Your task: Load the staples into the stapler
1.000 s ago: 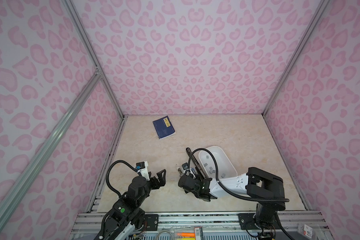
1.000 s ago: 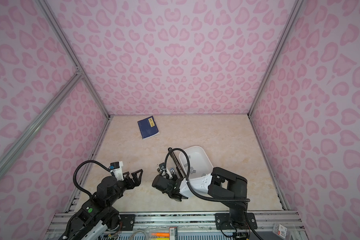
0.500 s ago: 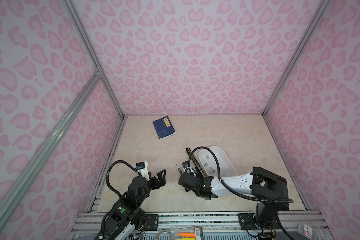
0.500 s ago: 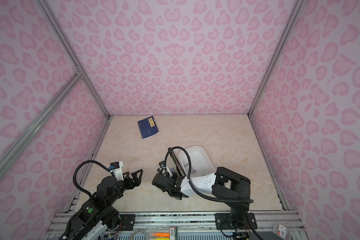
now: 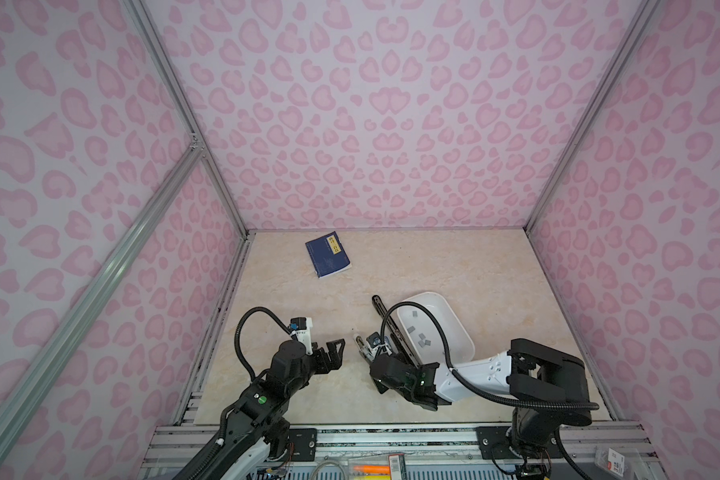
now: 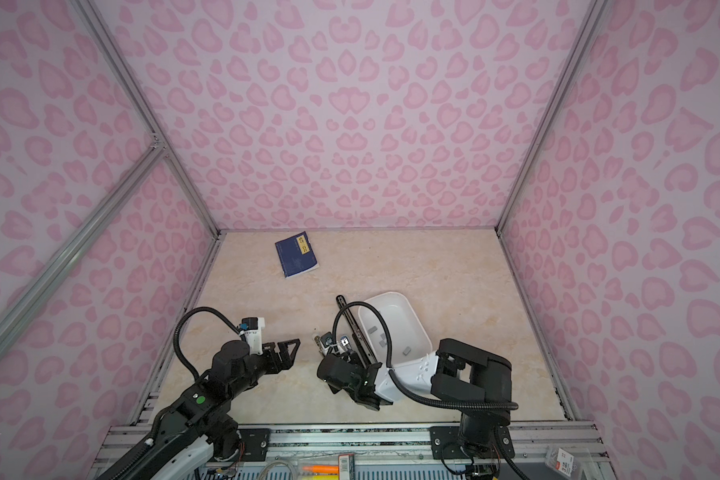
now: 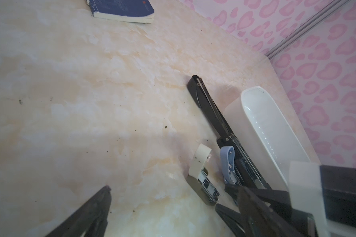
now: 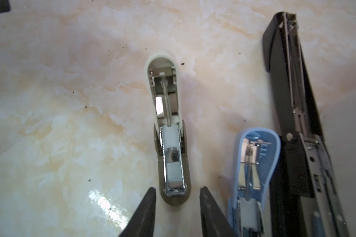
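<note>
Three staplers lie opened side by side: a small cream-and-olive stapler (image 8: 172, 156), a blue one (image 8: 253, 164) and a long black one (image 8: 296, 123). A pale grey block sits in the small stapler's metal channel. My right gripper (image 8: 177, 189) is open, its tips either side of that stapler's front end without touching it. Loose grey staples (image 5: 425, 341) lie in the white tray (image 5: 454, 316), also seen as staples (image 6: 383, 343) in both top views. My left gripper (image 5: 335, 349) hovers open and empty, left of the small stapler (image 7: 199, 166).
A blue booklet (image 5: 328, 259) lies at the back left of the marble-patterned table (image 5: 474, 266). Pink patterned walls close in three sides. The white tray (image 6: 391, 297) stands against the black stapler (image 6: 352, 324), under my right arm's cable.
My right gripper's jaws have opened from nearly shut and now straddle the small stapler's front end. The left arm has moved a little.
</note>
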